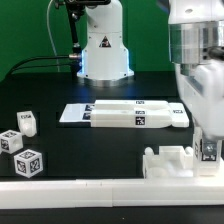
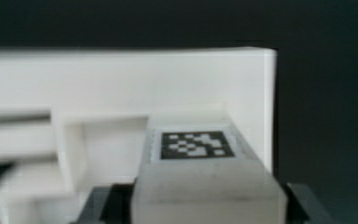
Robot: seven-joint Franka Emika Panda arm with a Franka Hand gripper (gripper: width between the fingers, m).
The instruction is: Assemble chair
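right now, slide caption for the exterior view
gripper clamped on a tagged chair piece by the rail, slabs and cubes nearby

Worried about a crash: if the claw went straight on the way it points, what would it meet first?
The tagged block, held between the fingers of the claw; what lies beneath the block cannot be told from these views.

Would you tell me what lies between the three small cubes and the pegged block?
Only bare black table separates the cubes and the pegged block; the exterior view shows it.
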